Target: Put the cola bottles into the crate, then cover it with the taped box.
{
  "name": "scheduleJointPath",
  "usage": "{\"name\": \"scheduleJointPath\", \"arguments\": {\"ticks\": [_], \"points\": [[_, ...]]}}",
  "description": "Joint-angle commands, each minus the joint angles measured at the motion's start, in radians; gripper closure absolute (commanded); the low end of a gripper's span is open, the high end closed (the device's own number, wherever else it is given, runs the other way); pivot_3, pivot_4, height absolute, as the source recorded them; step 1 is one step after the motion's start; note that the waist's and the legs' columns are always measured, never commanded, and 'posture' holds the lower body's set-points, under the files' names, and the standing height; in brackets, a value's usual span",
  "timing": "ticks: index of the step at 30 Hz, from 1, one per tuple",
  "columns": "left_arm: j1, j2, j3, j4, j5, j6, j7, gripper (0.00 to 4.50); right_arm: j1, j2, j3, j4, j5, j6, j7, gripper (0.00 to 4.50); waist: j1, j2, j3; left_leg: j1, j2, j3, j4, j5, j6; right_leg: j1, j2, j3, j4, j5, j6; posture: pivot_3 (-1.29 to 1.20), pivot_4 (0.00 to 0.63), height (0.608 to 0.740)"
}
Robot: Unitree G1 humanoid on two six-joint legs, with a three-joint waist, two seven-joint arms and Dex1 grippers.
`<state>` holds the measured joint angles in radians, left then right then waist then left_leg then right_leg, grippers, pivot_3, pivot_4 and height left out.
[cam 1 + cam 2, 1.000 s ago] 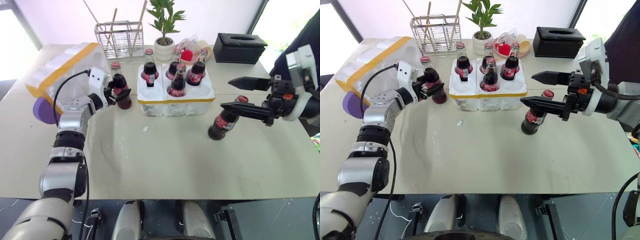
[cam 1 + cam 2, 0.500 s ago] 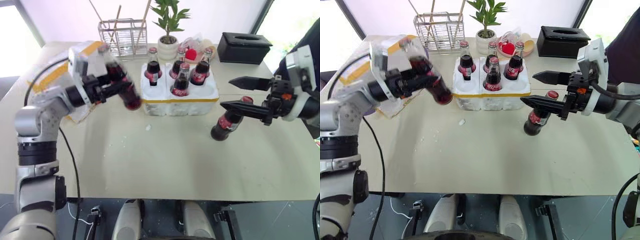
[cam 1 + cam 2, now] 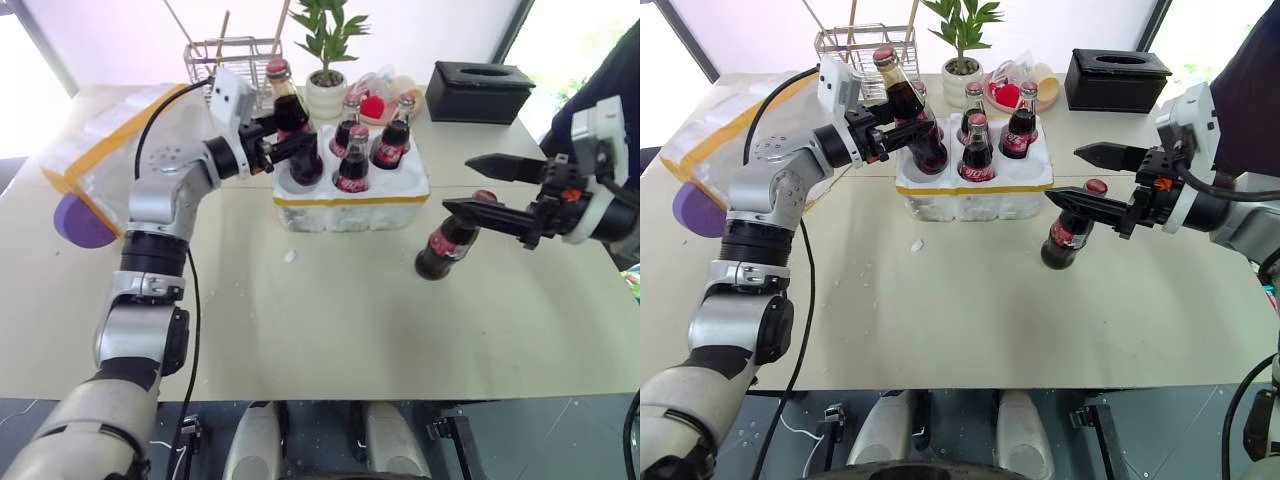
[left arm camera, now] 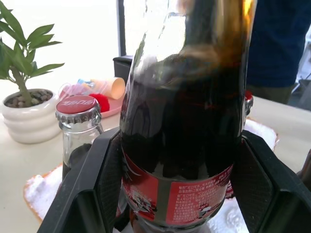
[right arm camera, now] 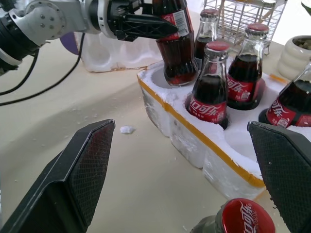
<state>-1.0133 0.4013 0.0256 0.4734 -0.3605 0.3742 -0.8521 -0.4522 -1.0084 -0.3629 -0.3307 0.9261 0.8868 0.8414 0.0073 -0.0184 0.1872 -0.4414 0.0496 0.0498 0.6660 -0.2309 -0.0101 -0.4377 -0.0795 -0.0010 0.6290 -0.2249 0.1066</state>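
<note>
My left gripper (image 3: 277, 141) is shut on a cola bottle (image 3: 291, 122), which hangs tilted with its base at the mouth of the front left well of the white foam crate (image 3: 350, 208). Several more cola bottles (image 3: 354, 165) stand upright in the other wells. Another cola bottle (image 3: 440, 250) stands on the table to the right of the crate. My right gripper (image 3: 456, 183) is open beside its neck, and one finger crosses in front of the cap. The taped box (image 3: 105, 145) lies at the far left.
Behind the crate are a wire rack (image 3: 236, 62), a potted plant (image 3: 326, 88), a plate of small things (image 3: 377, 100) and a black tissue box (image 3: 480, 92). A purple object (image 3: 78, 222) sits by the taped box. A person in dark clothes (image 3: 622, 60) stands at the right.
My left arm has lifted its cola bottle off the table beside the crate and carried it up and right, over the front left well. The right gripper and its bottle have stayed put.
</note>
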Motion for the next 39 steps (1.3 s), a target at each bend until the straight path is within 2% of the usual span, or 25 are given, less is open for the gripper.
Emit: {"name": "scheduleJointPath", "arguments": {"ticks": [1, 11, 18, 27, 28, 30, 35, 39], "points": [[-0.005, 0.013, -0.009, 0.008, 0.031, -0.025, -0.018, 2.02, 0.017, 0.003, -0.045, -0.025, -0.006, -0.021, -0.015, 0.0, 0.003, 0.0, 0.0, 0.0, 0.0, 0.0, 0.001, 0.0, 0.0, 0.0, 0.0, 0.0, 0.0, 0.0, 0.0, 0.0, 0.15, 0.74], [0.011, 0.07, -0.019, -0.085, 0.025, 0.041, -0.104, 2.02, 0.024, 0.016, -0.023, -0.006, -0.047, -0.043, -0.046, 0.0, 0.002, 0.0, 0.0, 0.001, 0.0, 0.0, 0.001, 0.0, 0.0, 0.001, 0.0, 0.0, 0.0, 0.0, 0.0, 0.0, 0.15, 0.74], [0.012, 0.075, -0.039, -0.078, 0.046, 0.051, -0.125, 2.02, 0.022, 0.022, -0.018, -0.006, -0.053, -0.038, -0.05, 0.0, 0.005, -0.001, 0.0, -0.001, 0.0, 0.0, 0.001, 0.0, 0.0, 0.0, 0.0, 0.0, 0.0, 0.0, 0.0, 0.0, 0.15, 0.74], [0.039, -0.032, -0.094, 0.088, 0.151, -0.064, -0.053, 2.02, 0.037, 0.032, -0.016, -0.022, -0.058, -0.04, -0.048, 0.0, 0.007, 0.0, 0.0, -0.001, 0.0, 0.0, 0.001, 0.0, 0.0, 0.0, 0.0, 0.0, 0.0, 0.0, 0.0, 0.0, 0.15, 0.74], [0.035, -0.043, -0.087, 0.114, 0.155, -0.07, -0.036, 0.93, 0.037, 0.036, -0.017, -0.029, -0.056, -0.043, -0.047, 0.0, 0.007, 0.0, 0.0, -0.001, 0.0, 0.0, 0.001, 0.0, 0.0, 0.0, 0.0, 0.0, 0.0, 0.0, 0.0, 0.0, 0.15, 0.74], [0.034, -0.05, -0.076, 0.135, 0.157, -0.085, -0.031, 0.04, 0.037, 0.037, -0.022, -0.04, -0.052, -0.045, -0.048, 0.0, 0.006, 0.0, 0.0, -0.001, 0.0, 0.0, 0.001, 0.0, 0.0, 0.0, 0.0, 0.0, 0.0, 0.0, 0.0, 0.0, 0.15, 0.74], [0.05, -0.015, -0.022, 0.066, 0.104, -0.069, -0.066, 0.01, 0.071, 0.004, -0.08, -0.088, -0.006, -0.006, -0.028, 0.0, 0.003, 0.0, 0.0, 0.0, 0.0, 0.0, 0.001, 0.0, 0.0, 0.0, 0.0, 0.0, 0.001, 0.0, 0.0, 0.0, 0.15, 0.74], [0.04, 0.072, 0.113, -0.061, -0.08, 0.165, -0.126, 0.01, 0.139, -0.023, -0.257, -0.151, 0.115, 0.076, -0.045, 0.0, 0.003, 0.0, 0.0, -0.001, 0.0, -0.001, 0.001, 0.0, 0.0, 0.0, 0.0, 0.0, 0.001, 0.0, 0.0, 0.0, 0.15, 0.74]]}}
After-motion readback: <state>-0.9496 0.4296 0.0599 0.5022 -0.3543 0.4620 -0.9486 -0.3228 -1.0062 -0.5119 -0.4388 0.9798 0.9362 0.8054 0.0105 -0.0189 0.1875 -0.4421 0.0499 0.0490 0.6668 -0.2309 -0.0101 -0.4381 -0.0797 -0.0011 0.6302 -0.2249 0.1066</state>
